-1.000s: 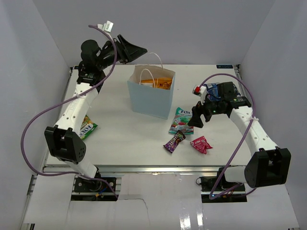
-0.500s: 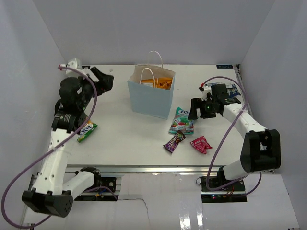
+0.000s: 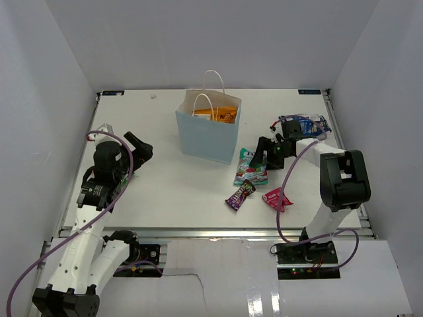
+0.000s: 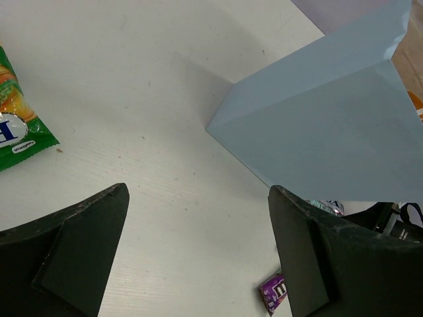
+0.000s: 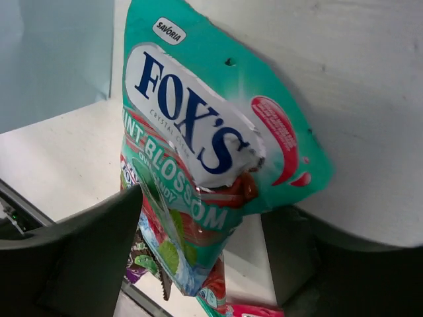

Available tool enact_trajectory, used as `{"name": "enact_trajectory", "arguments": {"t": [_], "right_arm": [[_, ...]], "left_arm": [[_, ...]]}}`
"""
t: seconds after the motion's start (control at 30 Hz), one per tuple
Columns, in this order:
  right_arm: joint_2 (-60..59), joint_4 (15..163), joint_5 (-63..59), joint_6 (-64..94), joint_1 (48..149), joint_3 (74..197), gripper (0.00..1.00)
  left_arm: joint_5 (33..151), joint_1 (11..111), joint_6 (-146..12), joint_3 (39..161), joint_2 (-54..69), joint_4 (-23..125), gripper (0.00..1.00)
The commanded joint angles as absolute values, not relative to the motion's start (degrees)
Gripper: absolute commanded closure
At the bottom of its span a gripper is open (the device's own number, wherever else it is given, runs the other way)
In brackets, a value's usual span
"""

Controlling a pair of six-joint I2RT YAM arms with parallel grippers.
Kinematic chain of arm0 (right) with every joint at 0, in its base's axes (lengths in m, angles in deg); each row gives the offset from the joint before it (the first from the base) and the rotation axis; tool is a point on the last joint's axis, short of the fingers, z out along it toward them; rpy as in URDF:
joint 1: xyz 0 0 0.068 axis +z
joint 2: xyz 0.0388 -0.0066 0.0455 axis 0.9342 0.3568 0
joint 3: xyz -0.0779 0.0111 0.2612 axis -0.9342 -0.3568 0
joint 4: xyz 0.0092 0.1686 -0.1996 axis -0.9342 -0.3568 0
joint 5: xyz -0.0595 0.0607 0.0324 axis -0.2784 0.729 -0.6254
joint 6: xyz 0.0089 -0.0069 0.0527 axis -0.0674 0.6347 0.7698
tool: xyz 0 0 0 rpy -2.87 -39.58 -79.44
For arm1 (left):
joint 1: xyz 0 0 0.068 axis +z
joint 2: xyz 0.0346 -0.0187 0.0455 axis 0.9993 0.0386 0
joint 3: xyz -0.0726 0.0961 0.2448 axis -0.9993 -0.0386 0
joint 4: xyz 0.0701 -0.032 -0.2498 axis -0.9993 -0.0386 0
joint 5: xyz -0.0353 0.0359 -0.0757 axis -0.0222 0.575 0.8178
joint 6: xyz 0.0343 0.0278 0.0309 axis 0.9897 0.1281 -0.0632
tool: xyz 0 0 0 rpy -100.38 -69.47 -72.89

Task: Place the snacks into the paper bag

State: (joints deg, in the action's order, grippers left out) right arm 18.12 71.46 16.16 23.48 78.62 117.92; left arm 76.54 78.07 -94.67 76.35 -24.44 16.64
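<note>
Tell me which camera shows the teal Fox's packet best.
The right wrist view: the teal Fox's packet fills the frame, label readable. Top external shows it small, partly hidden by the right tool. Left wrist shows at most a sliver.

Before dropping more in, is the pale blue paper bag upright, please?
Upright: the pale blue paper bag stands on its base, mouth up, handles raised.

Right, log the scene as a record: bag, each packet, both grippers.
paper bag: upright, open
orange chip bag: inside it
teal-red packet: table, right of bag
right gripper: open, over it
purple packet: table, near edge
pink-red packet: table, beside purple
blue-white bag: table, far right
green-yellow packet: table, left side
left gripper: open, empty
</note>
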Motion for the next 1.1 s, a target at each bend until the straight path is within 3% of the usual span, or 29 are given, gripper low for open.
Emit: {"name": "enact_trajectory", "arguments": {"t": [0.0,0.03,0.13,0.33,0.5,0.7,1.07], "right_arm": [[18.9,75.9,20.6,26.7,78.8,117.3,0.25],[19.0,76.2,21.7,26.5,78.5,117.3,0.43],[17.5,76.6,21.6,25.7,76.5,116.8,0.68],[12.2,77.1,27.9,18.5,71.0,116.6,0.92],[1.3,76.9,40.7,2.9,65.7,123.0,0.92],[-7.4,82.9,40.7,-2.2,66.7,135.4,0.92],[2.0,80.6,31.3,-16.9,84.6,156.7,0.92]], "left_arm": [[76.4,78.2,-96.1,77.8,-24.1,16.5,0.03],[76.4,78.2,-96.0,77.8,-24.0,16.6,0.03],[76.0,78.2,-96.0,77.9,-24.0,16.6,0.03],[76.1,78.3,-95.7,77.9,-23.5,16.7,0.03],[76.8,78.3,-94.7,78.5,-22.0,17.0,0.03],[76.0,78.2,-93.7,78.8,-21.9,18.2,0.03],[78.2,78.2,-93.2,78.6,-20.2,20.5,0.03]]}}
